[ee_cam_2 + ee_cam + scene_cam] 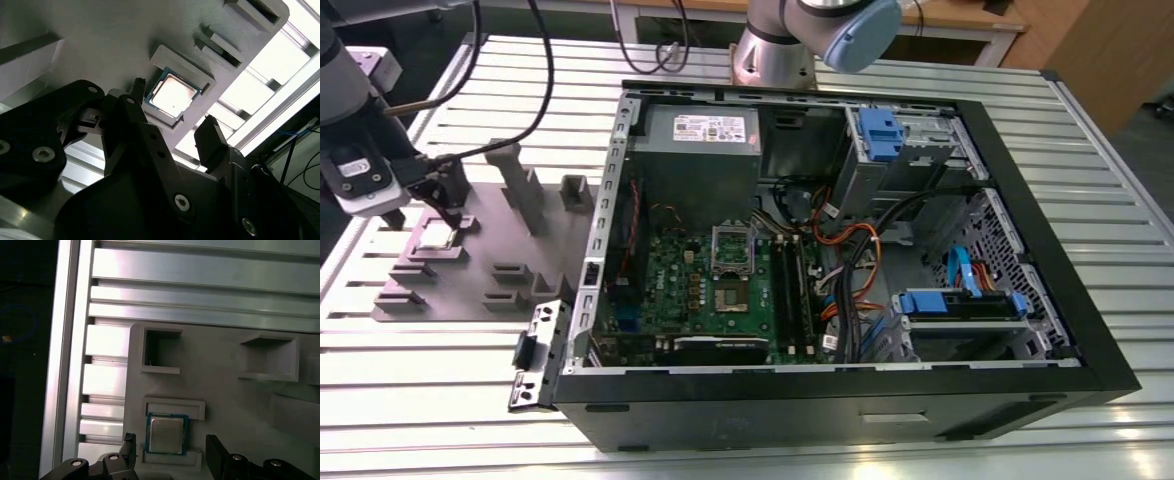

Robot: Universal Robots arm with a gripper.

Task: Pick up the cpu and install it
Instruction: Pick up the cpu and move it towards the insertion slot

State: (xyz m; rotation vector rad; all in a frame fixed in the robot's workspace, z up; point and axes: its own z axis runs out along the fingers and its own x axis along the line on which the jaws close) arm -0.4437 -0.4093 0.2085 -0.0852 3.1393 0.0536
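Metal on the cpu (166, 434) is facing up as it is lying flat in a shallow square pocket of the grey holder block (235, 405). The block is sitting at the exterior view's left, right beside the open computer case (854, 420). The hand (171, 442) is hovering over the chip with its two dark fingers (131, 442) spread wide, one standing off each side and neither touching it. In the exterior view the wrist (360, 175) is pointing down over the block, while the arm's base (781, 50) is standing at the far edge of the slatted table (454, 400). Inside the case the green motherboard (707, 290) is lying flat. A white label (704, 128) is showing on the power supply (700, 165), its print too small to read.
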